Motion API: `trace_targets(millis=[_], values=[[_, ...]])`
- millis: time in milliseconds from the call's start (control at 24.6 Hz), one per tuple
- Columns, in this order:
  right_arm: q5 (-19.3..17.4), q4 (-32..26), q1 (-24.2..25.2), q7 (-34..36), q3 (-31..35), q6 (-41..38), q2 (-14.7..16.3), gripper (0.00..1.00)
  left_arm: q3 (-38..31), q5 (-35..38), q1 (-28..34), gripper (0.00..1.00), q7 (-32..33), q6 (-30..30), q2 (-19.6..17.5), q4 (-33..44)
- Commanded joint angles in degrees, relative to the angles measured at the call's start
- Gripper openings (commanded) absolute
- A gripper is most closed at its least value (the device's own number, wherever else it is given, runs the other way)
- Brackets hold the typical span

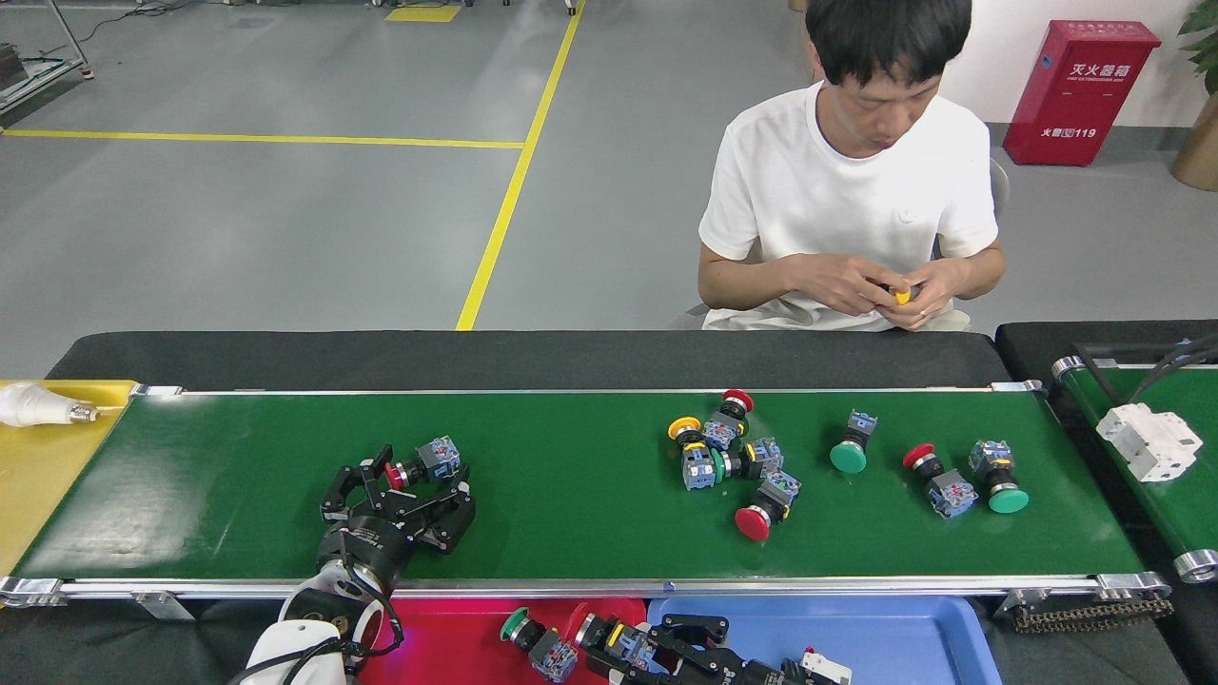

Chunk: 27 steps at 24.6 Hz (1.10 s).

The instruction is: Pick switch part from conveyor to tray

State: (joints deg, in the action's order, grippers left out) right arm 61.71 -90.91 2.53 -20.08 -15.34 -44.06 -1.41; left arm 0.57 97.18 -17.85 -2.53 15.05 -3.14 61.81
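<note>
The dark-green conveyor [571,504] carries several push-button switch parts. On its left, a red-capped switch part [423,465] lies tilted between the spread fingers of my left gripper [411,483], which is open and low over the belt. At the bottom edge, my right gripper [636,647] is shut on a red-capped switch part with a yellow band [601,635], over the seam between the red tray [457,633] and the blue tray [885,633]. A green-capped switch part [529,640] lies in the red tray.
A cluster of switches [723,447] sits mid-right on the belt, with a red mushroom one [761,511] and three more [850,445] to the right. A person [852,190] sits behind, handling a small yellow part. A second belt [1170,495] carries a white breaker [1147,440]. A bulb [38,404] lies on a yellow tray.
</note>
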Motion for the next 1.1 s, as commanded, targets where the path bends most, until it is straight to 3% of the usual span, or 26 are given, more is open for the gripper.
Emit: trace_targets(millis=[0,81,284,325,528,649,771,893,974,1055], values=[[-0.27,-0.67,-0.68,-0.05,0.13,-0.94,-0.18,0.99,0.13,0.12,-0.79,0.86,0.07,0.94,-0.46,0.51],[-0.27,-0.67,-0.68,-0.14,0.13,-0.94,-0.18,0.99,0.13,0.03,-0.70,0.80,-0.28,2.18,-0.55,0.59],[-0.27,-1.02,-0.77,-0.14,0.13,-0.94,-0.44,0.99,0.13,0.12,-0.44,0.11,-0.63,5.60,-0.64,0.77],[-0.27,-1.02,-0.77,-0.14,0.13,-0.94,-0.44,0.99,0.13,0.12,-0.35,0.05,-0.63,5.69,-0.82,0.77],[-0.27,-1.02,-0.77,-0.14,0.22,-0.94,-0.44,0.99,-1.27,-0.76,3.70,0.04,-0.63,5.87,-2.31,8.68],[-0.27,-1.20,-0.86,-0.14,0.75,-0.94,-0.44,0.99,-4.17,-2.52,12.57,0.04,-0.63,6.13,-3.98,19.40],[-0.27,-2.78,-1.03,-0.05,6.02,-0.94,-1.41,0.99,-5.76,-4.54,21.89,0.05,-0.72,7.54,-5.03,28.89],[-0.27,-3.75,-3.67,0.12,14.54,8.64,-2.46,0.99,-5.41,-4.19,32.61,0.07,-4.32,7.62,-5.39,36.28],[-0.01,-3.66,-4.81,0.30,18.85,14.62,-2.02,0.98,-4.88,-3.14,36.57,0.10,-5.73,7.54,-5.83,37.86],[0.43,-3.66,-4.73,0.65,22.81,19.71,-0.97,0.98,-3.03,-0.41,37.71,0.20,-6.08,7.54,-5.30,38.03]])
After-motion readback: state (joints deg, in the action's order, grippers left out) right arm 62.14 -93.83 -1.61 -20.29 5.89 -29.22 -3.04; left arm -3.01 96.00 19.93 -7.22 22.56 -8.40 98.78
